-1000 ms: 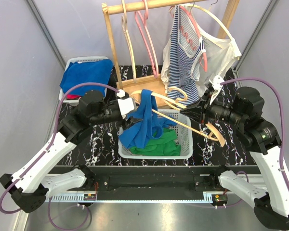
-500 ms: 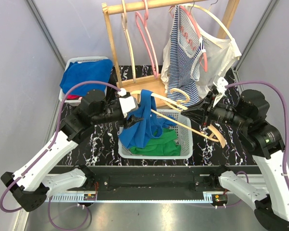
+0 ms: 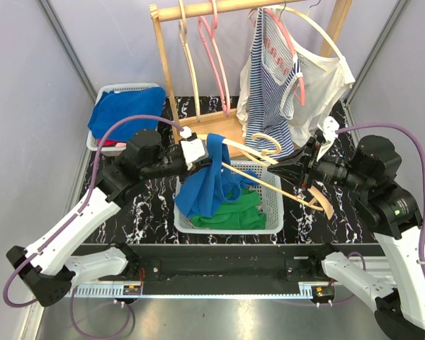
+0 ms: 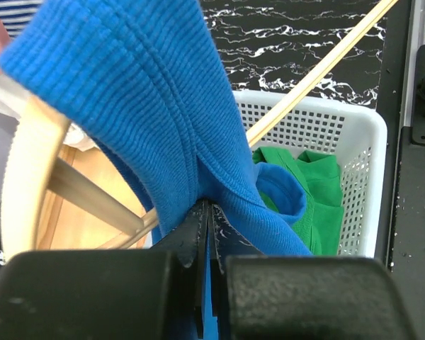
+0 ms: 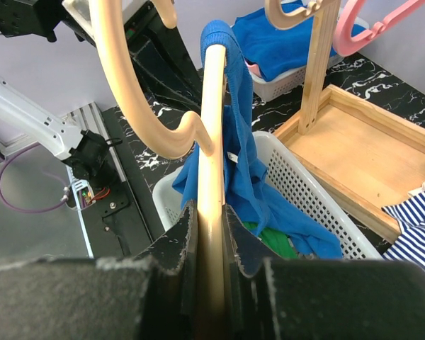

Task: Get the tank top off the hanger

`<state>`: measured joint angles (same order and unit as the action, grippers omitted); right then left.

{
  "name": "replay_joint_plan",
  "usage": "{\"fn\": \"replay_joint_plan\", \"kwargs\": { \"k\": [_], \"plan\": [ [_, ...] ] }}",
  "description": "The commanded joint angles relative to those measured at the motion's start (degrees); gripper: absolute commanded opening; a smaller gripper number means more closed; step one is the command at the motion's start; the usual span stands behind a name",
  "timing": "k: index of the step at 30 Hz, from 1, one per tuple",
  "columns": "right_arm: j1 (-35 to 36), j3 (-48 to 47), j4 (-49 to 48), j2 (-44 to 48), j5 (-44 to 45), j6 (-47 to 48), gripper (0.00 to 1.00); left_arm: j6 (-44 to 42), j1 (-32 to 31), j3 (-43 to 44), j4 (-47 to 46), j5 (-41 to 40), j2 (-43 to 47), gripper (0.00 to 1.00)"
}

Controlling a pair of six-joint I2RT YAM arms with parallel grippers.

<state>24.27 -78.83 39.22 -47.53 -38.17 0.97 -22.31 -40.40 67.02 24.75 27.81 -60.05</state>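
The right fingers point(image 5: 176, 248) clamp the hanger point(image 5: 211, 142) steady (an anchor) so the left fingers point(image 4: 184, 244), pinching the tank top point(image 3: 209, 180), can pull it free.

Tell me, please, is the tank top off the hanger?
No: the tank top drapes over the hanger, pinched by the left gripper.

A: Where is the tank top point(image 3: 211, 177)?

B: It is blue and ribbed. It hangs above the left part of the white basket point(image 3: 230, 229), and its lower part falls inside. One strap is looped over the end of the wooden hanger point(image 3: 269, 185).

A: And the hanger?

B: It lies tilted over the basket, with its curved hook above the back rim.
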Motion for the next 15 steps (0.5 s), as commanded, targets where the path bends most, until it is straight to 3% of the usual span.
{"fn": "replay_joint_plan", "kwargs": {
  "k": [1, 6, 7, 8, 12, 15],
  "plan": [
    [0.07, -1.51, -4.24, 0.77, -0.85, -0.71, 0.02, 0.86, -0.29, 1.62, -2.87, -0.74, -0.33, 0.00],
    [0.07, -0.80, -3.72, 1.47, 0.20, -0.01, 0.01, -0.28, -0.12, 2.14, -0.50, -1.80, 0.99, 0.00],
    [0.07, -0.63, -3.71, 1.39, 0.64, 0.17, 0.01, -0.37, -0.03, 2.23, 0.11, -1.88, 1.86, 0.04],
    [-0.01, -0.71, -3.37, 1.56, 0.73, 0.34, 0.01, -0.72, -0.03, 2.58, 0.73, -2.23, 2.39, 0.41],
    [0.07, -0.63, -3.36, 1.39, 0.91, 0.61, 0.01, -0.90, 0.41, 2.59, 4.15, -5.48, 4.68, 0.64],
    [-0.01, -0.45, -3.36, 1.30, 0.91, 0.96, 0.01, -1.60, 0.68, 1.71, 5.74, -7.59, 5.82, 0.65]
  ]
}}
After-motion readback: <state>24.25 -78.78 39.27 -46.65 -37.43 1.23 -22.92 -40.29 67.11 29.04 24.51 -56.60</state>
